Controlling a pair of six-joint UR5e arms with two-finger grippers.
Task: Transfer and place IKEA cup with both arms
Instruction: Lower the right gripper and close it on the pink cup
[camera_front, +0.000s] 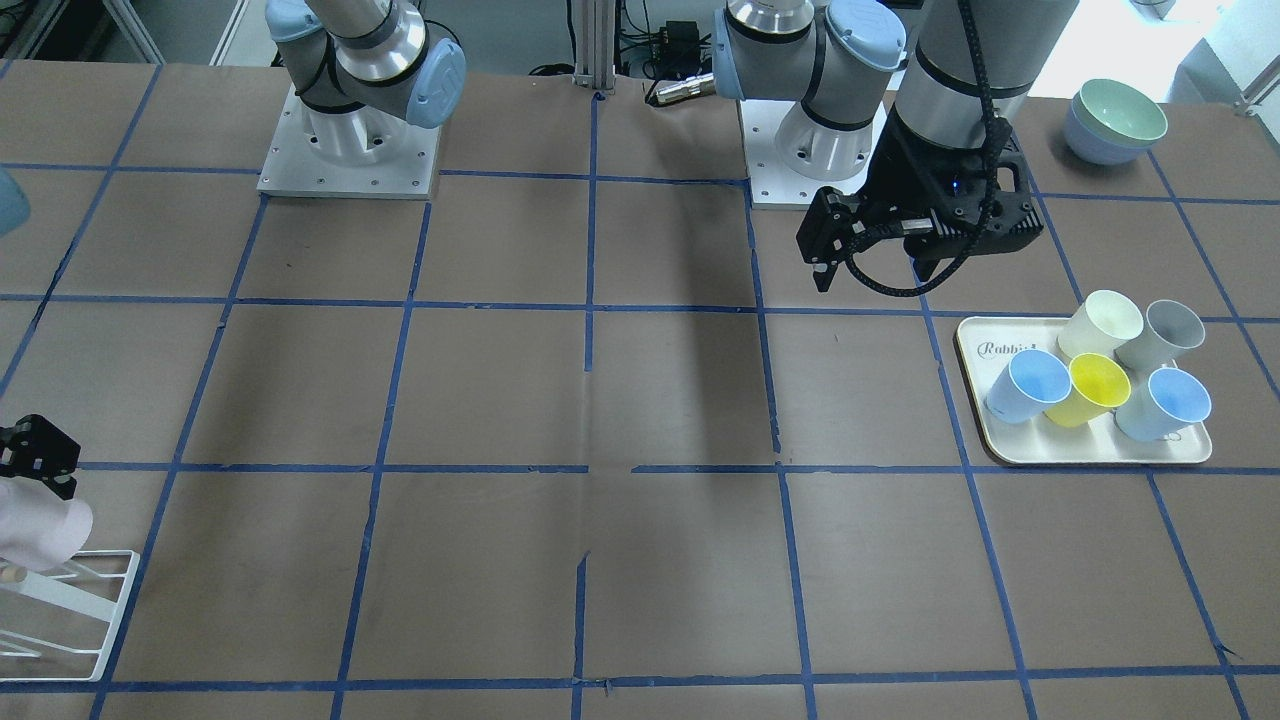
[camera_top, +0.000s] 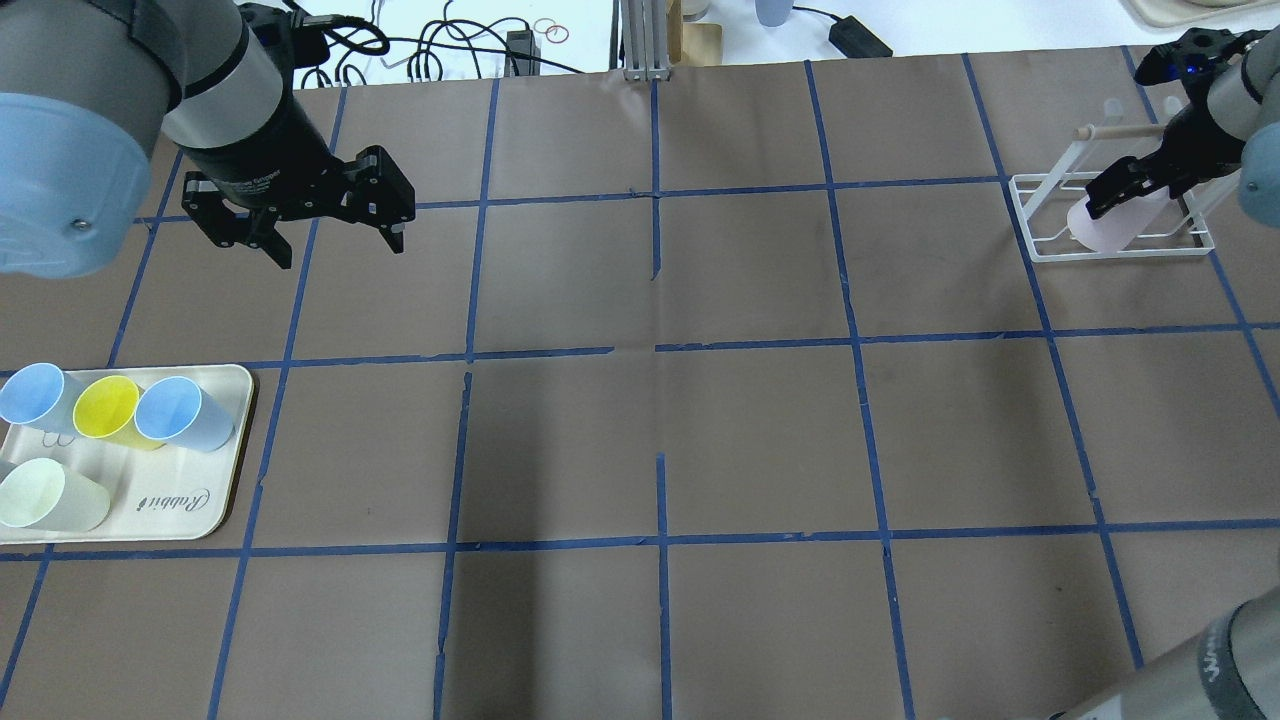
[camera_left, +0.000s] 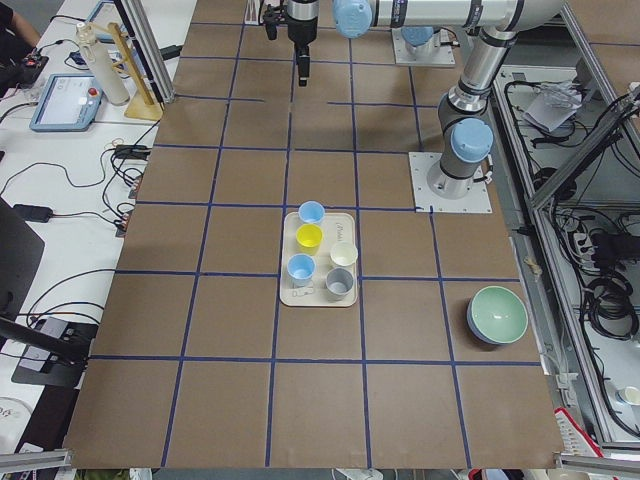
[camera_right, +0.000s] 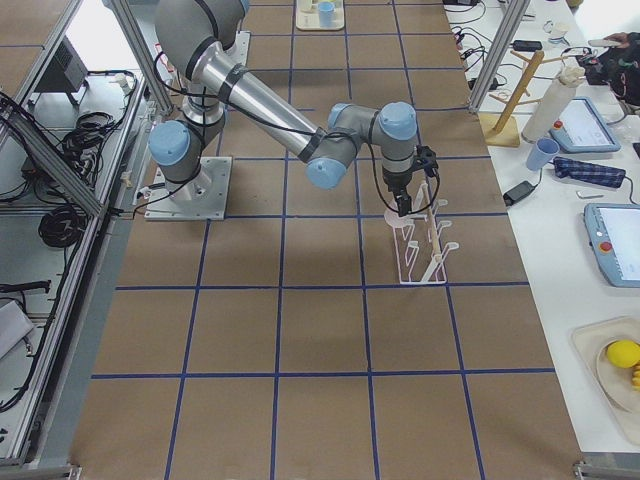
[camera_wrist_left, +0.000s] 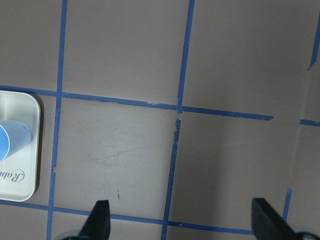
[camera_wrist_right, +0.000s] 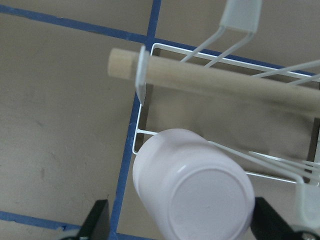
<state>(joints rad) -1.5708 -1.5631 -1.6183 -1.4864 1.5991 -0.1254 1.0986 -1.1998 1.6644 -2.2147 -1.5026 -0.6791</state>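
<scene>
1. the right gripper (camera_wrist_right: 184, 221) is hanging over the white wire rack (camera_top: 1040, 250) at the table's far right end, its jaws standing spread.
2. the ikea cup (camera_wrist_right: 195, 190) is sitting between those fingers (camera_wrist_right: 100, 220), base turned up toward the wrist camera and tilted; a gap is showing on one side, while contact on the other cannot be told.
3. the cup is lying within the rack's frame, just below the wooden bar (camera_wrist_right: 210, 80); whether a prong is carrying it cannot be told.
4. the left gripper (camera_top: 335, 248) is hovering above bare table, jaws spread wide and holding nothing.
5. the cream tray (camera_top: 215, 500) is sitting near the left gripper, bearing light blue, yellow, cream and grey cups.
</scene>
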